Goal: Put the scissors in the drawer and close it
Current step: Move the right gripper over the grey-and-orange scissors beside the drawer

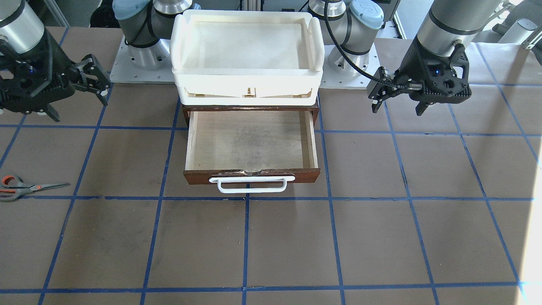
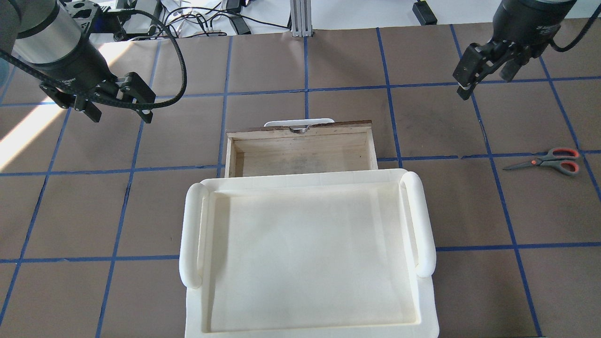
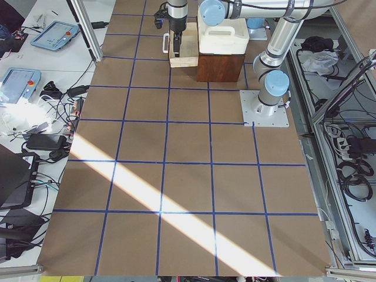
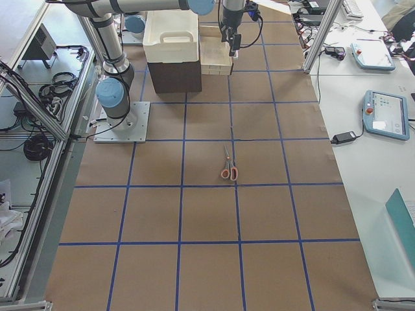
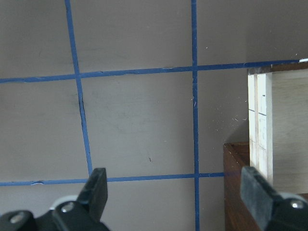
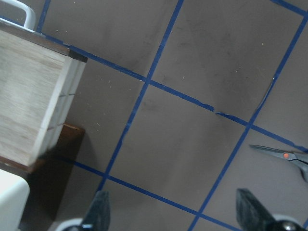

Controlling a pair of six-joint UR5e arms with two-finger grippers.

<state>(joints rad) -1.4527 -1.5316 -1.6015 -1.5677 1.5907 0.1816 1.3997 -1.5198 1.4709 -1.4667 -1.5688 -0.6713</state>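
Note:
The scissors, with orange-red and grey handles, lie flat on the brown table on my right side, far from the drawer; they also show in the overhead view, and their blade tip shows in the right wrist view. The drawer is pulled open and its pale plywood inside is empty. Its white bar handle faces away from me. My right gripper hangs open and empty above the table, between drawer and scissors. My left gripper hangs open and empty on the drawer's other side.
A large white plastic tray sits on top of the dark wooden cabinet that holds the drawer. Blue tape lines mark a grid on the table. The arm bases stand behind the cabinet.

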